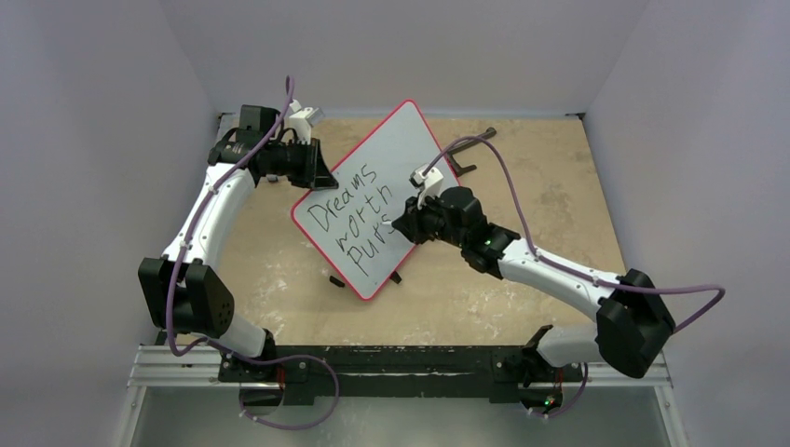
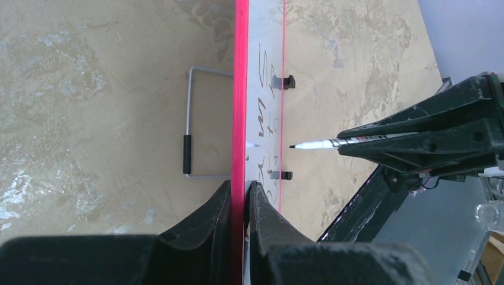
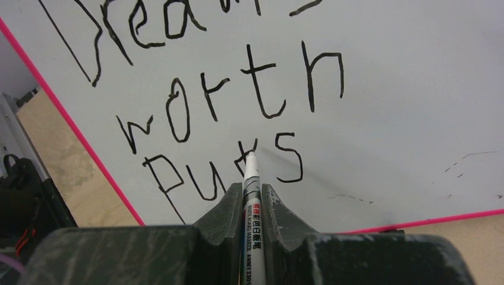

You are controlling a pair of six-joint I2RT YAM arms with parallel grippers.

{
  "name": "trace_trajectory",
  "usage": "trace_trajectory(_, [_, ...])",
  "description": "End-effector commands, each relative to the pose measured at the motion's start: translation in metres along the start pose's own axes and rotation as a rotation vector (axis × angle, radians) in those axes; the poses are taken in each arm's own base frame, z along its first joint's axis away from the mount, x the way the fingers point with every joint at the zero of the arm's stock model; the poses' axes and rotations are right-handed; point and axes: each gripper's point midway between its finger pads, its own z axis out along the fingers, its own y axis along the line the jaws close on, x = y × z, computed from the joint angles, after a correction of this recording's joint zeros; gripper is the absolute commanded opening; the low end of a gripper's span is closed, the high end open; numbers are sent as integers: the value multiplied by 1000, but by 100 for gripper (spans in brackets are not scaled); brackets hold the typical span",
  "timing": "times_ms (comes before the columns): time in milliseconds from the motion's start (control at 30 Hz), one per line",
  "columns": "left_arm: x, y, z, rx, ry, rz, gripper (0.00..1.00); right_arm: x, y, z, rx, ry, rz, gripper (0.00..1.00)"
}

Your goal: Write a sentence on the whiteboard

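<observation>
Whiteboard [image 1: 401,154] sits toward the tabletop's [image 1: 559,186] far edge overhead, sentence [image 1: 359,219] reaching "Purs"; from the left wrist, left gripper [image 2: 239,199] pinches its red rim [image 2: 239,89]; from the right wrist, right gripper [image 3: 252,190] clamps a marker [image 3: 251,171], tip at the third line.

We see a white board [image 1: 401,149] with a red rim and black letters [image 1: 359,219]. The table [image 1: 559,186] at its three o'clock is mottled tan. The marker [image 3: 251,172] is white with red print, its tip black.
</observation>
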Motion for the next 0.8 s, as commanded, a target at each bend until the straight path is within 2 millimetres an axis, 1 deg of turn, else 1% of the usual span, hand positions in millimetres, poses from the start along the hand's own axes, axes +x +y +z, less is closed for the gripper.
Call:
trace_trajectory(0, [-16, -6, -13, -32, -59, 93, 0, -49, 6, -16, 6, -140, -10, 0])
trace_trajectory(200, [-16, -6, -13, -31, -60, 92, 0, -48, -23, -15, 124, -143, 1, 0])
trace_trajectory(300, [-16, -6, -13, -32, -59, 92, 0, -47, -29, -12, 135, -138, 7, 0])
trace_trajectory(567, [-16, -6, -13, -34, -60, 94, 0, -40, -32, 2, 126, -113, 13, 0])
trace_trajectory(767, [-16, -7, -13, -31, -60, 94, 0, -38, -33, 7, 126, -111, 22, 0])
